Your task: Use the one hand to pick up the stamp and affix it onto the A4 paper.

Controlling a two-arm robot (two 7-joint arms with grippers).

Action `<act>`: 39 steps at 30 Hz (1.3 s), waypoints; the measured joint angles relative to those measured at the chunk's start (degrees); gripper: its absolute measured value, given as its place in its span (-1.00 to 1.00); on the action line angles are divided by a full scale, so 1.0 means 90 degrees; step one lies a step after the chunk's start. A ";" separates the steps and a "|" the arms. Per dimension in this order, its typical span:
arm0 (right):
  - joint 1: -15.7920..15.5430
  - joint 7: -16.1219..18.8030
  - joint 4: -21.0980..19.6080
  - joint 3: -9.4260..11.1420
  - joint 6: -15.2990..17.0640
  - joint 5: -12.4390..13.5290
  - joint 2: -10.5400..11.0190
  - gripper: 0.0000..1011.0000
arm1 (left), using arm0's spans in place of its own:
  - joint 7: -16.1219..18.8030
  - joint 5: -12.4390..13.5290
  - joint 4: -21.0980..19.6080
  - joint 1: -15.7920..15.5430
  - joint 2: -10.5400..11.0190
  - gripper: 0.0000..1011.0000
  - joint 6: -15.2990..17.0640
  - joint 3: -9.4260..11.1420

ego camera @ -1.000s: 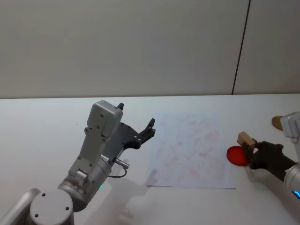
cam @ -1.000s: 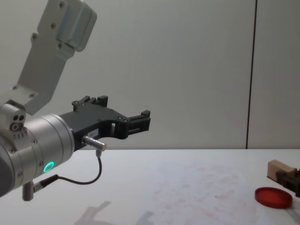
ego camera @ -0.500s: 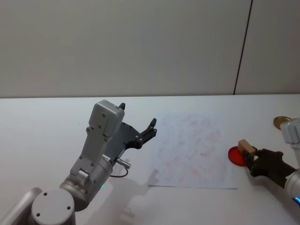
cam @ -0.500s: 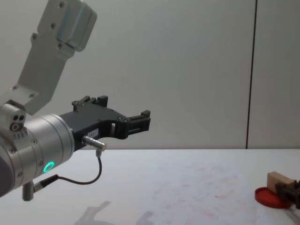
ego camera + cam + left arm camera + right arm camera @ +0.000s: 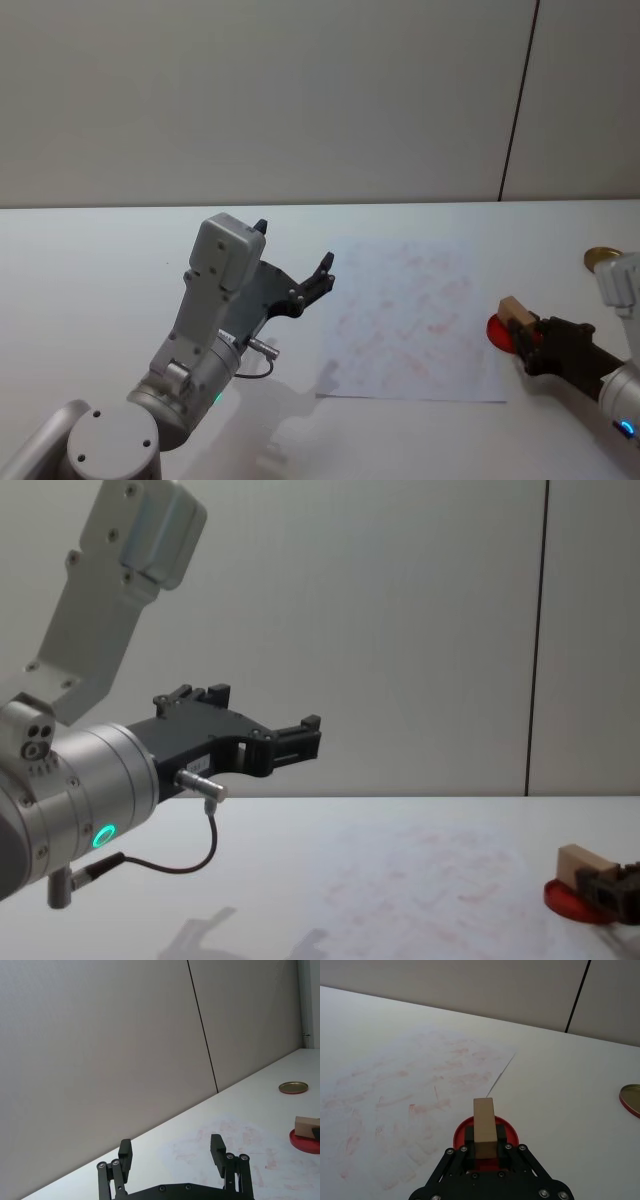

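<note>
I'm seeing the right gripper (image 5: pixel 528 335) clamping the stamp (image 5: pixel 515 312) over the red disc (image 5: pixel 500 331), beside the A4 paper (image 5: pixel 405 320) lying on the white table (image 5: pixel 90 270); the left gripper (image 5: pixel 300 275) is hanging wide open before a grey wall (image 5: pixel 250 100).

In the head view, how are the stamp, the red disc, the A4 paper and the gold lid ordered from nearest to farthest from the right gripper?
1. The stamp: held in the right gripper.
2. The red disc: under the stamp.
3. The gold lid: behind the gripper, at the far right.
4. The A4 paper: to its left. Lid and paper are close to call.
</note>
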 joint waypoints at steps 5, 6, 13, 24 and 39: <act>0.0031 -0.0024 0.0036 -0.0024 -0.0036 0.0007 -0.0032 -0.57 | 0.0000 0.0000 0.0000 0.0000 0.0000 0.96 0.0000 0.0000; 0.0036 -0.0030 0.0042 -0.0027 -0.0038 0.0001 -0.0036 -0.57 | 0.0000 0.0000 0.0000 0.0000 0.0000 0.96 0.0000 0.0000; 0.0087 -0.0102 0.0125 -0.0061 -0.0042 -0.0123 -0.0071 -0.41 | 0.0000 0.0000 0.0000 0.0000 0.0000 0.96 0.0000 0.0000; 0.0134 -0.0173 0.0202 -0.0089 -0.0129 -0.0288 -0.0091 0.37 | 0.0000 0.0000 0.0000 0.0000 0.0000 0.96 0.0000 0.0000; -0.0039 -0.0176 -0.0379 0.0015 -0.0667 0.0073 0.0002 0.98 | 0.0000 0.0000 0.0000 0.0000 0.0000 0.96 0.0000 0.0000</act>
